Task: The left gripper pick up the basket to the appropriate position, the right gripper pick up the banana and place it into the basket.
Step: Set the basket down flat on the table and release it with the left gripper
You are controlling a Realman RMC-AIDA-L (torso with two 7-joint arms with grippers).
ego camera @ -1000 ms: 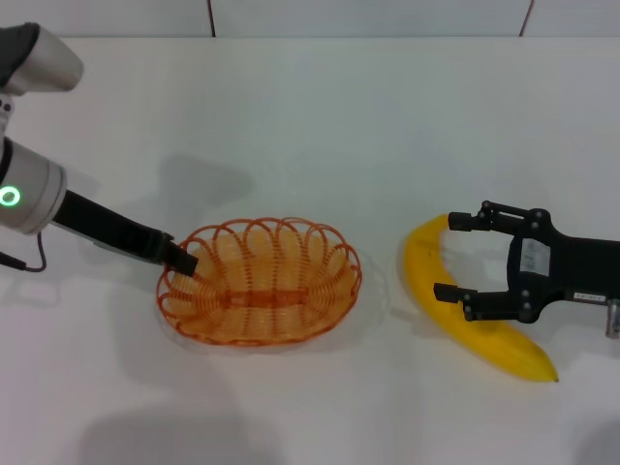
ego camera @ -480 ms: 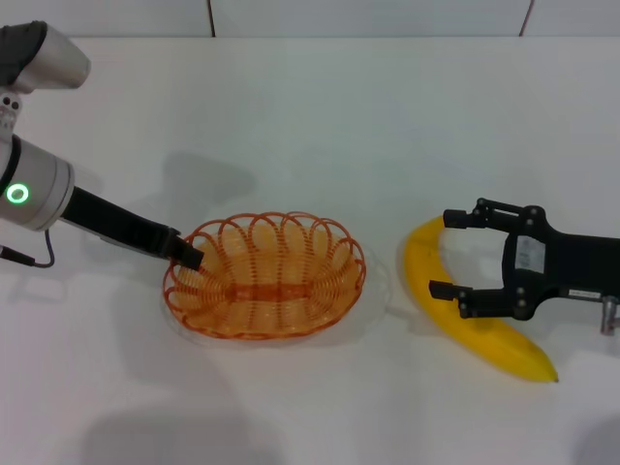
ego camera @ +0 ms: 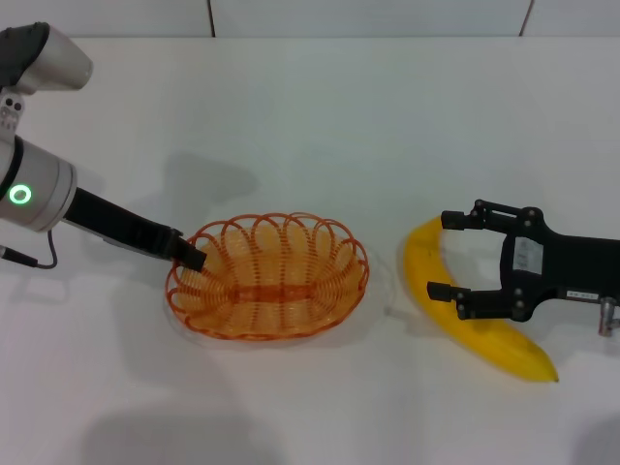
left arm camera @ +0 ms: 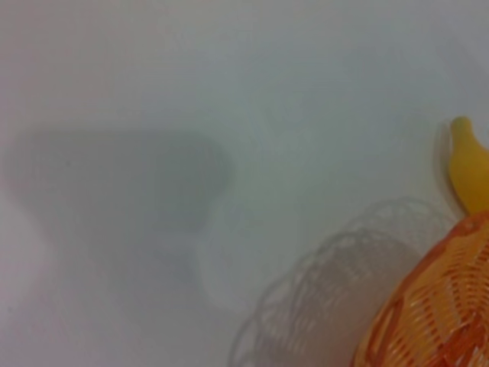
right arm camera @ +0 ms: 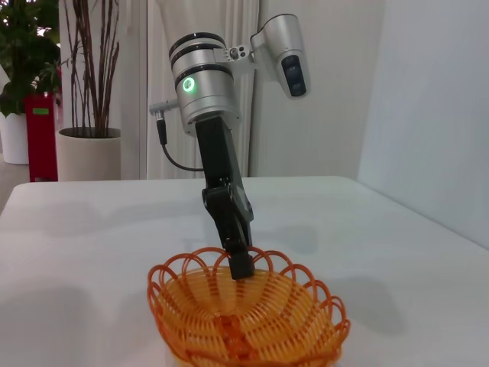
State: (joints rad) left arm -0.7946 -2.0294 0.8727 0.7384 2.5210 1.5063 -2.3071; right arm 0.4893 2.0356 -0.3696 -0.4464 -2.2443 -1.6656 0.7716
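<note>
left gripper (ego camera: 191, 258), the black two-fingered claw on a black forearm, grips the left rim of the shallow oval basket of orange wire loops (ego camera: 268, 277) in the head view, its tips clamped on a loop. the basket sits around the middle of the white table (ego camera: 310, 116), looking slightly lifted or tilted, though that is hard to confirm. to its right and well apart lies the large curved bright yellow banana (ego camera: 465, 305), unpeeled. right gripper (ego camera: 448, 254), the black claw with a white label, hangs over the banana's upper half with fingers spread wide, one by its top end, the other over its body, grasping nothing.

in the left wrist view only the basket's orange edge (left arm camera: 435, 313) shows in a corner, its wire shadow beside it on the table, and the banana's tip (left arm camera: 470, 164) shows beyond it.

the right wrist view looks across the basket (right arm camera: 244, 317) at the left gripper (right arm camera: 239, 264), whose black tip bites the far rim, with the silver arm rising behind.

judging risks: a pinch on a single wire loop is thin, so the basket could swing, tip or slip if the arm moves quickly. the smooth banana might roll or squirt out if the right fingers close off-centre across its curve, and it is long enough to catch on the scalloped rim.
</note>
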